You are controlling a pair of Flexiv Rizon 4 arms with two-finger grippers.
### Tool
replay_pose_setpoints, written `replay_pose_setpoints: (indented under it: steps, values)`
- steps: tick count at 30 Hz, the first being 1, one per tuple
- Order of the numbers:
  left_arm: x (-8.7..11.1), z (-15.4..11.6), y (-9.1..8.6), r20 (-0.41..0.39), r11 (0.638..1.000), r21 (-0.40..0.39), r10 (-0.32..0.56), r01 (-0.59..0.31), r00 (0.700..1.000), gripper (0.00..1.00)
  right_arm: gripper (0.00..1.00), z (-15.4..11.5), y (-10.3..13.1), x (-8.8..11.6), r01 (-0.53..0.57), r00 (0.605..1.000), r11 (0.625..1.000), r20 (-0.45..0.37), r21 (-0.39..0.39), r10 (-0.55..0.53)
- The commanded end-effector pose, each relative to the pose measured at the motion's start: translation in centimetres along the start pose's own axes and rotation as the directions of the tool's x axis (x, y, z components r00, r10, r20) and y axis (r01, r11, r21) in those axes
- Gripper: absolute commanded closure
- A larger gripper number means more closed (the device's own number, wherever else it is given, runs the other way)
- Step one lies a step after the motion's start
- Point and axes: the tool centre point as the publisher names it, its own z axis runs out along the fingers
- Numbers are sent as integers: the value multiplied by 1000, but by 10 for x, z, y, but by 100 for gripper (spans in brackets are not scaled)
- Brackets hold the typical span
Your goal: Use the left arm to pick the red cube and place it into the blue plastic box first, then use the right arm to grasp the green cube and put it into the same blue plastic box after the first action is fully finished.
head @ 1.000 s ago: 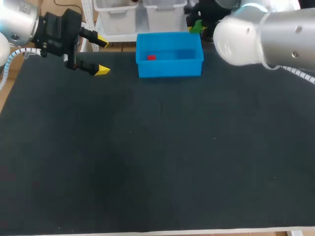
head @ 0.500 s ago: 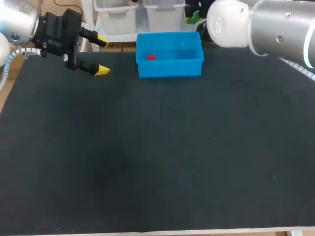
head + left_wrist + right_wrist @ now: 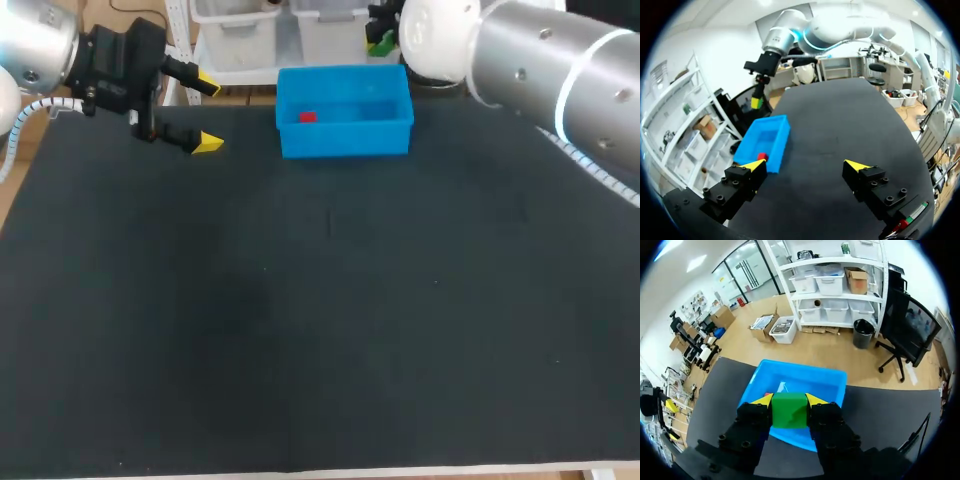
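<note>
- The small red cube (image 3: 307,117) lies inside the blue plastic box (image 3: 345,140), towards its left end. The box sits at the black counter's (image 3: 330,300) far edge, about midway along.
- The left arm (image 3: 110,65) hangs over the far left corner, beside the box but apart from it. Its left jaws are spread wide with nothing between the yellow tips.
- The right arm (image 3: 540,60) comes in from the far right corner and stretches along the far edge.
- Its right jaws are clamped on the small green cube (image 3: 789,410), held aloft with the box under and ahead of them.
</note>
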Motion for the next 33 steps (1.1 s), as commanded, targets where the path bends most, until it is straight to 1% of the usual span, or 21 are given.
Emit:
replay_pose_setpoints:
  steps: [1,2,4,5,6,11,16,21,24,33]
  values:
    - [1,0,0,4,1000,-1,4,-4,1000,0,100,32,-5,-17,-11,998,1000,-69,-3,11]
    - [1,0,0,4,1000,-1,4,-4,1000,0,100,35,-6,-17,-14,997,1000,-75,1,14]
    - [1,0,0,4,1000,-1,4,-4,1000,0,53,40,-9,-16,-28,996,1000,-86,9,29]
    - [1,0,0,4,1000,-1,4,-4,1000,0,3,42,-10,-15,-28,996,1000,-86,6,28]
    - [1,0,0,4,1000,-1,4,-4,1000,0,0,43,-10,-15,-28,996,1000,-87,7,28]
    - [1,0,0,4,1000,-1,4,-4,1000,0,0,46,-12,-13,-32,995,999,-96,25,34]
    - [1,0,0,4,1000,-1,4,-4,1000,0,0,37,-14,-13,-30,996,999,-80,44,33]
    - [1,0,0,4,1000,-1,4,-4,1000,0,0,17,-12,-9,-33,998,998,-43,53,36]
    - [1,0,0,4,1000,-1,4,-4,1000,0,0,3,-12,-5,-48,999,998,-12,46,49]
    - [1,0,0,4,1000,-1,4,-4,1000,0,0,-46,-9,16,-92,992,996,90,1,92]
